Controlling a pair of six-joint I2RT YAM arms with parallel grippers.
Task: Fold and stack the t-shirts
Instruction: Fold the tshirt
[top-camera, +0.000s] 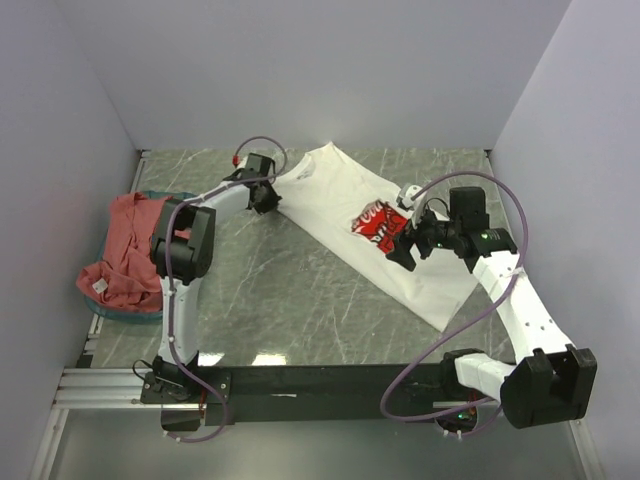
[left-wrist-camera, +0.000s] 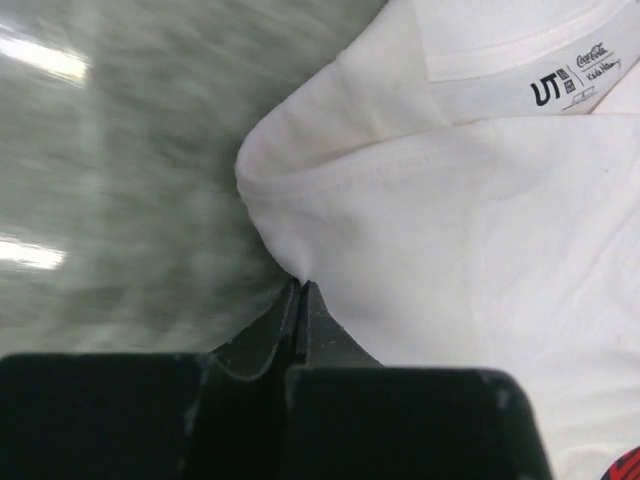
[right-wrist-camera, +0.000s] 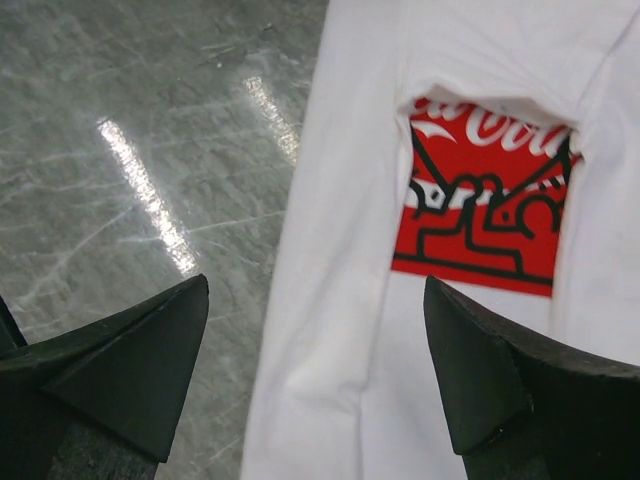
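Top view: white t-shirt (top-camera: 335, 195) lies half-folded in a long strip on the table (top-camera: 290, 300), running diagonally from 12 o'clock down to 4 o'clock, with the red Coca-Cola print (top-camera: 375, 225) facing up mid-strip. Salmon-red t-shirt (top-camera: 125, 245) is bunched in the teal basket (top-camera: 125, 313) at 9 o'clock, spilling over the rim.

Left arm: base at 7 o'clock, upper link upright, elbow at about 9 o'clock, forearm reaching toward 12. Left gripper (top-camera: 268, 200) sits low at the shirt's collar end. In the wrist view its jaws are pressed together, pinching the folded shoulder edge of the white tee just beside the neck label (left-wrist-camera: 570, 85).

Right arm: base at 5 o'clock, elbow folded out at the far lower right, forearm angling up toward 11, wrist turned toward 9. Right gripper (top-camera: 405, 250) hovers over the strip just beside the print, jaws wide apart and holding nothing. Its wrist view shows the shirt's long edge between the fingers (right-wrist-camera: 140, 370).
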